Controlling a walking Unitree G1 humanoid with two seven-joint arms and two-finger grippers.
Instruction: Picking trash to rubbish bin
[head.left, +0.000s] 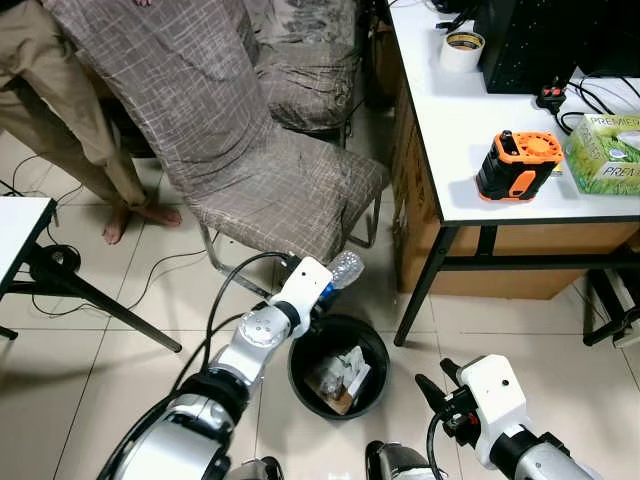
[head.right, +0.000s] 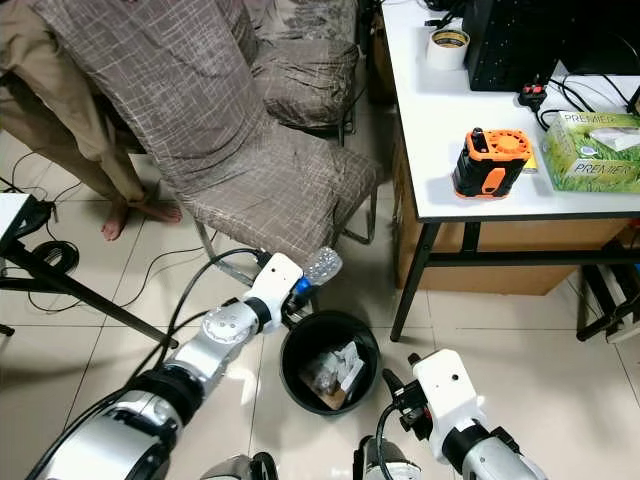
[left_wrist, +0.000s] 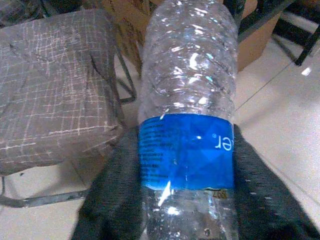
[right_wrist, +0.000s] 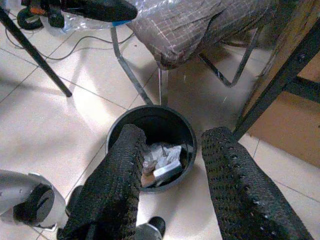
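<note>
My left gripper is shut on a clear plastic bottle with a blue label, held just above the far rim of the black rubbish bin. The bin stands on the tiled floor in front of me and holds crumpled paper and wrappers. In the left wrist view both fingers press the bottle's sides. My right gripper hangs low to the right of the bin, open and empty, its fingers spread with the bin seen between them.
A chair with a grey checked cover stands just behind the bin. A white table on black legs is at the right, carrying an orange tool, a tape roll and a box. A person's legs stand at the far left. Cables lie on the floor.
</note>
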